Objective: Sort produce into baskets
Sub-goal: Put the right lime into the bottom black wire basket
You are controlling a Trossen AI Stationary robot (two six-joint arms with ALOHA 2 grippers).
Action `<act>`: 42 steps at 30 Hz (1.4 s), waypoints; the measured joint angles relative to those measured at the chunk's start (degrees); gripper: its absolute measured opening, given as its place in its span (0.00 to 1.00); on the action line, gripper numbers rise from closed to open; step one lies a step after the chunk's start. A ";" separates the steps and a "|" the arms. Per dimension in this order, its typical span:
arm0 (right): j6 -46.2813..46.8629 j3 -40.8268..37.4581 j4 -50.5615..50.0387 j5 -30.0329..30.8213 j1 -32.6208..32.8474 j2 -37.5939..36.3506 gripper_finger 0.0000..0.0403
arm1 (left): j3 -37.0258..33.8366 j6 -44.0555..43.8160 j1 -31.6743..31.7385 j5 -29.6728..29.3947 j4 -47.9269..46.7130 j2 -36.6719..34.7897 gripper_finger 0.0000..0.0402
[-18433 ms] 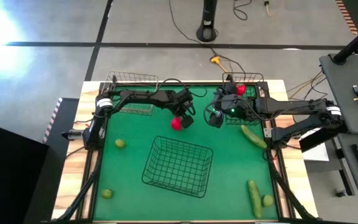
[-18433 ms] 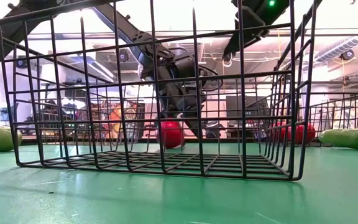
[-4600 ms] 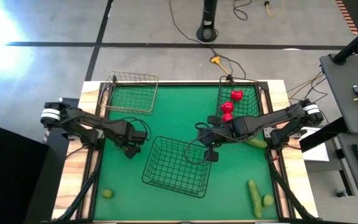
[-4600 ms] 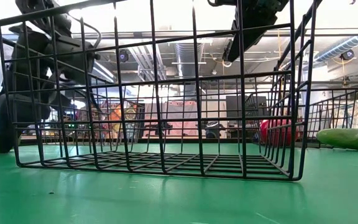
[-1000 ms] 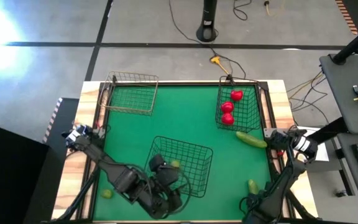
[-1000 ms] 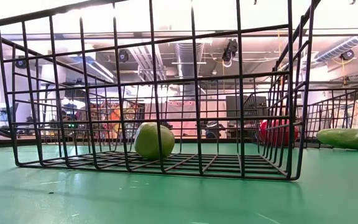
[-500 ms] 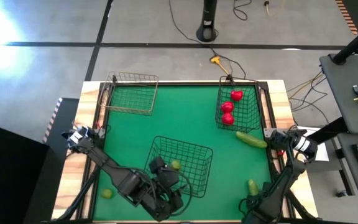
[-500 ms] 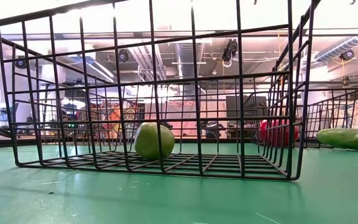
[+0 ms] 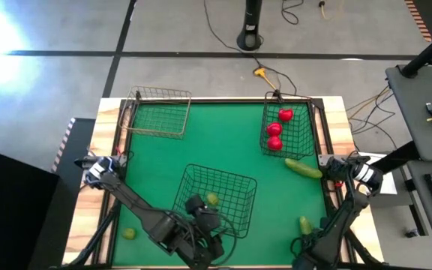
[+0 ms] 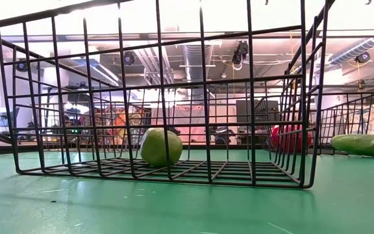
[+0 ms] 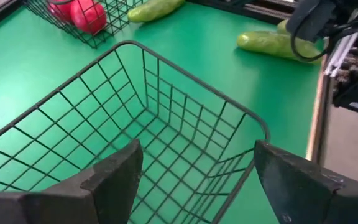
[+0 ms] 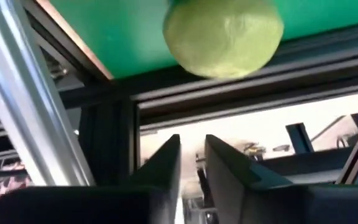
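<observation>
A yellow-green lime (image 9: pixel 212 199) lies on the floor of the large wire basket (image 9: pixel 235 217), also seen in the low view as the lime (image 10: pixel 161 147). My left gripper (image 11: pixel 194 180) hovers open above the basket's near part (image 9: pixel 199 205), nothing between its fingers. Three red tomatoes (image 9: pixel 275 129) sit in the far right basket (image 9: pixel 300 127). My right gripper (image 12: pixel 192 160) is at the near right corner (image 9: pixel 304 249), its fingers a narrow gap apart, with a lime (image 12: pixel 222 31) ahead of them on the mat's edge. A third lime (image 9: pixel 129 233) lies near left.
One cucumber (image 9: pixel 303 167) lies by the right edge beside the tomato basket, another (image 9: pixel 305 224) near the right arm. An empty small basket (image 9: pixel 156 112) stands at the far left. The table's metal frame (image 12: pixel 17 99) runs close to my right gripper.
My left arm has moved far toward the table's near edge, its gripper now open over the large basket. The lime in the basket has been put there since.
</observation>
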 joint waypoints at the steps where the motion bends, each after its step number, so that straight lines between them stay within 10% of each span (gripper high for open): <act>1: 0.00 0.22 0.00 0.90 -0.16 0.00 0.22 | -0.02 0.05 0.02 -0.29 -0.02 0.36 0.72; 18: 1.64 -1.91 2.01 8.98 -1.82 0.24 0.67 | -0.04 0.05 -0.55 -0.50 0.08 0.67 0.72; 42: 1.82 -3.18 6.58 7.46 -2.50 -0.49 0.57 | 8.61 1.55 -3.43 -3.91 -12.08 -0.06 0.72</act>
